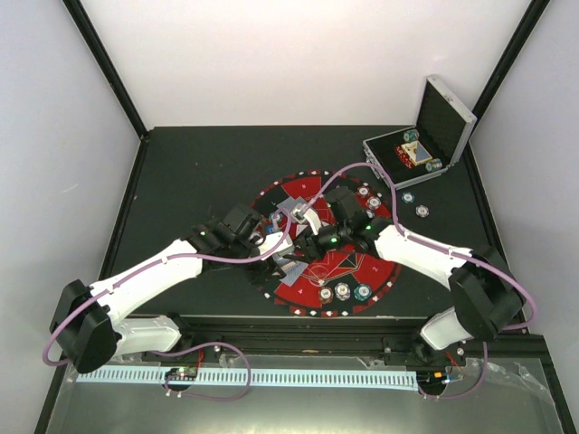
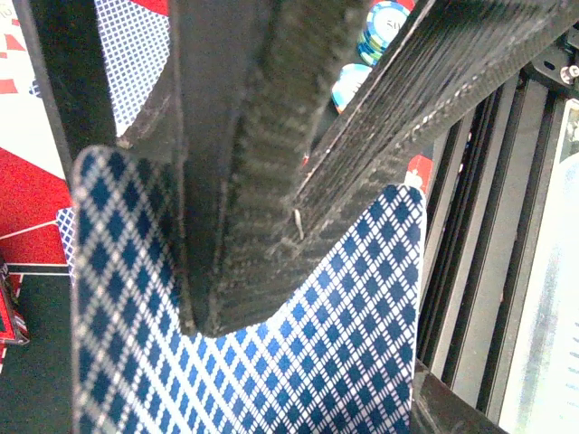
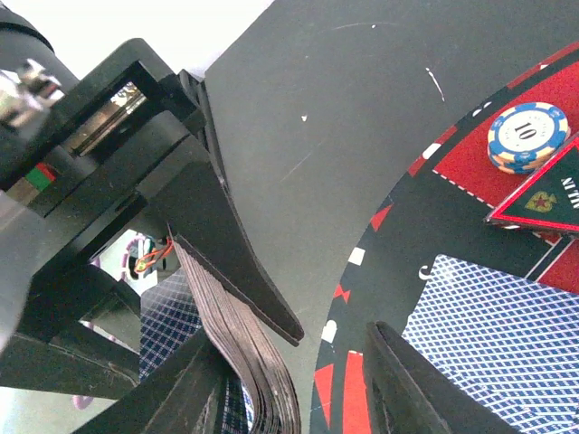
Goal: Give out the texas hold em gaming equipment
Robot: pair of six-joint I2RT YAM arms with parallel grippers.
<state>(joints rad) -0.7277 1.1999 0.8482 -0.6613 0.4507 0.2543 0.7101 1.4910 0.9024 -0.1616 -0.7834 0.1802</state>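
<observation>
My left gripper (image 1: 282, 238) is shut on a deck of playing cards (image 1: 297, 215) with blue diamond backs, held above the left part of the round red-and-black mat (image 1: 298, 185). In the left wrist view the deck's top card (image 2: 317, 362) fills the frame under my finger (image 2: 235, 181). My right gripper (image 1: 306, 239) is open at the deck's edge. In the right wrist view the bent deck (image 3: 262, 380) stands between its open fingers (image 3: 425, 389). A card (image 3: 507, 325) lies face down on the mat beside a chip (image 3: 527, 136) and a triangle marker (image 3: 543, 203).
Chips (image 1: 344, 291) sit at the mat's near edge, others (image 1: 369, 197) at its far right, and two (image 1: 416, 203) lie off the mat. The open silver case (image 1: 425, 145) stands at the back right with chips inside. Cards (image 1: 289, 271) lie on the mat below the grippers.
</observation>
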